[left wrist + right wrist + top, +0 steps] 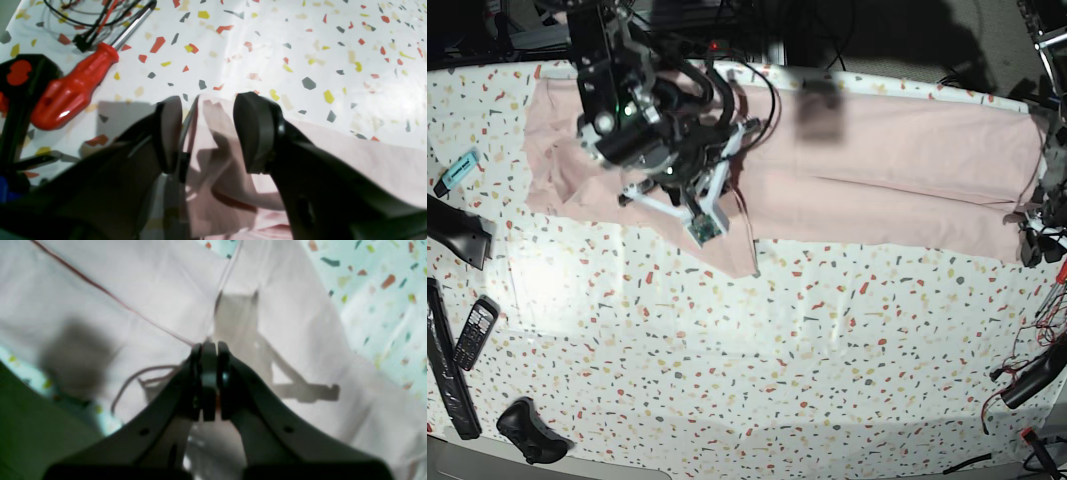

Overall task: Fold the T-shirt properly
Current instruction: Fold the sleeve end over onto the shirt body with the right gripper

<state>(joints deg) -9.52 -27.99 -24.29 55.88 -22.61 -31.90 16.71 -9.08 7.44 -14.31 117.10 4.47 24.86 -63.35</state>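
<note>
The pale pink T-shirt [877,170] lies spread in a long band across the far side of the table. In the right wrist view my right gripper [209,348] is shut, its tips above the T-shirt [133,283]. In the base view the right arm [642,120] hangs over the shirt's left half. My left gripper [208,133] is open at the shirt's right end, and a corner of the T-shirt [213,166] lies between its fingers [257,133].
A red screwdriver [73,90] and black cables [96,20] lie near the left gripper. A phone [474,333], a black remote [447,385] and a dark object [527,432] sit at the table's near left. Wires [1027,385] run along the right edge.
</note>
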